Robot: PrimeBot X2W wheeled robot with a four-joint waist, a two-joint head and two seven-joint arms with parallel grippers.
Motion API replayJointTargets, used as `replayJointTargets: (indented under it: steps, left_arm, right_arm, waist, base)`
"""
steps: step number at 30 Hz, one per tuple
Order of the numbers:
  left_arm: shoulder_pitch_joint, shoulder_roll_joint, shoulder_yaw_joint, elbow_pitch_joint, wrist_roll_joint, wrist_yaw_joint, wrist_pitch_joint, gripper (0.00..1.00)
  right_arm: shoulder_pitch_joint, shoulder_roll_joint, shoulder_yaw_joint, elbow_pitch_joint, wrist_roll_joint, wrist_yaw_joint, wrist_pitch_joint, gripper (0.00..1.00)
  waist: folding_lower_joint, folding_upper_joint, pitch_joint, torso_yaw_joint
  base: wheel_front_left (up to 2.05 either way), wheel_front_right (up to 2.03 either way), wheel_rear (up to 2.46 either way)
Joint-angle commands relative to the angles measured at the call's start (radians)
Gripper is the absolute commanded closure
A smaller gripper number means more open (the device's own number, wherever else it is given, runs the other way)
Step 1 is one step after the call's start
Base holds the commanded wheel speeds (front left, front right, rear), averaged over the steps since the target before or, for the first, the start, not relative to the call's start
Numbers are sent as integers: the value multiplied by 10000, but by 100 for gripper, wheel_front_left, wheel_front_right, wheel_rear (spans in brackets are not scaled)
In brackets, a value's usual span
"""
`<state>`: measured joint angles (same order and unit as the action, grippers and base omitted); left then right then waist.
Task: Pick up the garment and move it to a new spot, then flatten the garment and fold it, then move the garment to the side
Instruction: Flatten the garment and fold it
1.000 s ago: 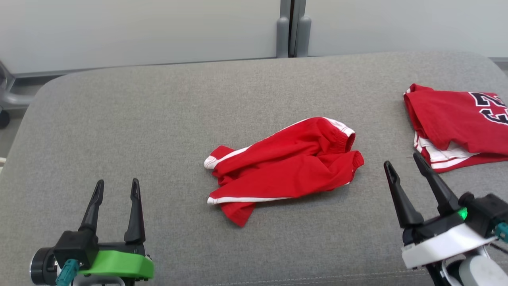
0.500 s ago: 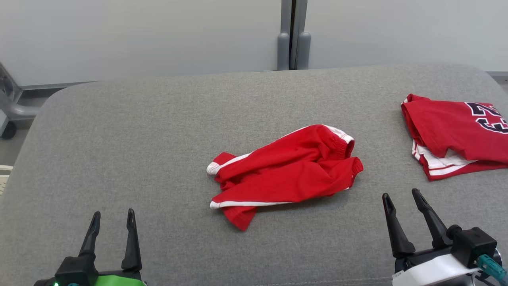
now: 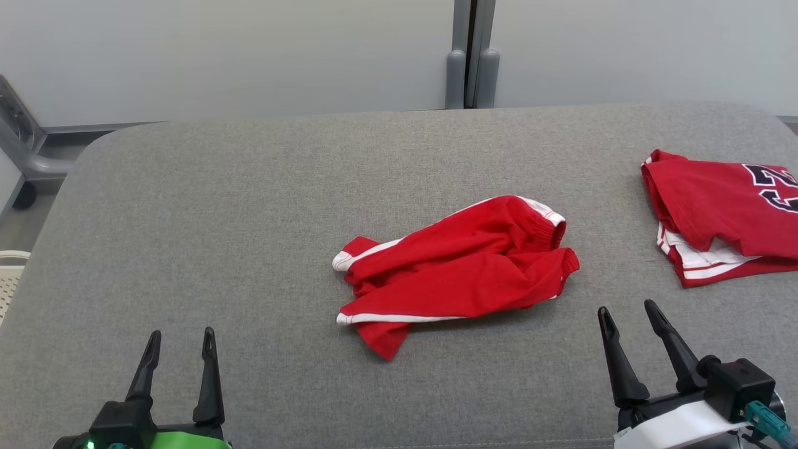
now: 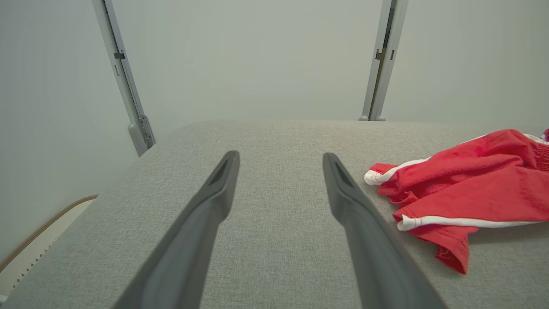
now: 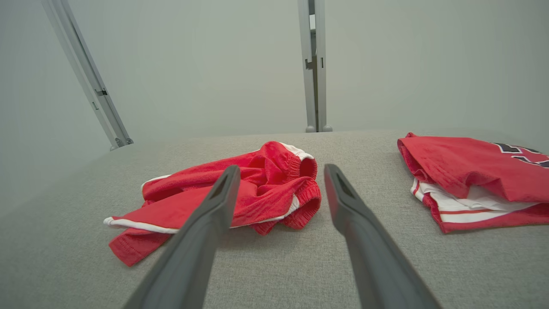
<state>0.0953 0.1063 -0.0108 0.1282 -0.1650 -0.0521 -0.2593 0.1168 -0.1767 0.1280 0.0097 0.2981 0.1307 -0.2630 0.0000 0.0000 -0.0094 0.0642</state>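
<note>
So the left gripper (image 3: 181, 333) sits low on the left, fingers spread wide and holding nothing, the crumpled red garment (image 3: 455, 274) lies mid grey cushion (image 3: 249, 218) apart from both, then the right gripper (image 3: 625, 307) is equally splayed and empty, with a folded red jersey (image 3: 717, 212) far right.

1. A grey padded surface (image 3: 249, 218), covered in woven fabric and rounded at its far corners, carried everything.
2. A red garment (image 3: 461, 274) with white side stripes lay crumpled near its middle.
3. A folded red jersey (image 3: 723, 212) with dark numerals lay at its right side, well apart from the garment.
</note>
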Motion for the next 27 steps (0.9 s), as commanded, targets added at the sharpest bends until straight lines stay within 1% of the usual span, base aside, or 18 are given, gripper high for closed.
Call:
replayJointTargets:
  steps: [1, 7, 11, 14, 17, 21, 22, 23, 27]
  left_arm:
    - [-109, 50, -26, -29, -30, 44, -30, 0]
    - [-239, 46, -102, -37, -81, 70, -32, 0]
    - [-436, -14, -264, -115, -100, 2, -23, 0]
    - [-702, -93, -441, -152, -162, -85, -24, 0]
    - [-1065, -161, -682, -108, -187, -148, -31, 0]
    - [-1597, -300, -1038, 43, -285, -250, -45, 0]
    - [-1717, -341, -1088, 65, -303, -263, -46, 0]
    - [-1717, -341, -1088, 65, -303, -263, -46, 0]
    - [-2020, -468, -1306, 89, -490, -277, -42, 0]
  right_arm:
    - [-12, -79, 25, 42, -47, -1, -39, 0]
    - [-157, -253, 146, 189, 24, -1, -39, 0]
    - [-495, -786, 542, 597, -25, -1, 28, 0]
    - [-1159, -1462, 1089, 876, -158, -1, 222, 0]
    - [-1942, -2272, 1925, 1115, -200, -1, 525, 0]
    - [-3006, -3311, 3118, 1555, 25, -3, 984, 0]
    - [-3211, -3529, 3413, 1630, 82, -1, 1048, 0]
    - [-3211, -3529, 3413, 1630, 82, -1, 1048, 0]
    - [-3925, -4487, 4557, 1908, 318, -3, 1458, 0]
  waist:
    - [0, 0, 2, 15]
    - [0, 0, 53, 114]
    - [0, 0, 238, 267]
    - [0, 0, 521, 432]
    - [0, 0, 894, 696]
    - [0, 0, 1355, 1193]
    - [0, 0, 1450, 1320]
    - [0, 0, 1450, 1320]
    - [0, 0, 1806, 1780]
  base:
    - [0, 0, 0]
    - [0, 0, 0]
    - [0, 0, 0]
    - [0, 0, 0]
    - [0, 0, 0]
    - [0, 0, 0]
    - [0, 0, 0]
    - [0, 0, 0]
    - [0, 0, 0]
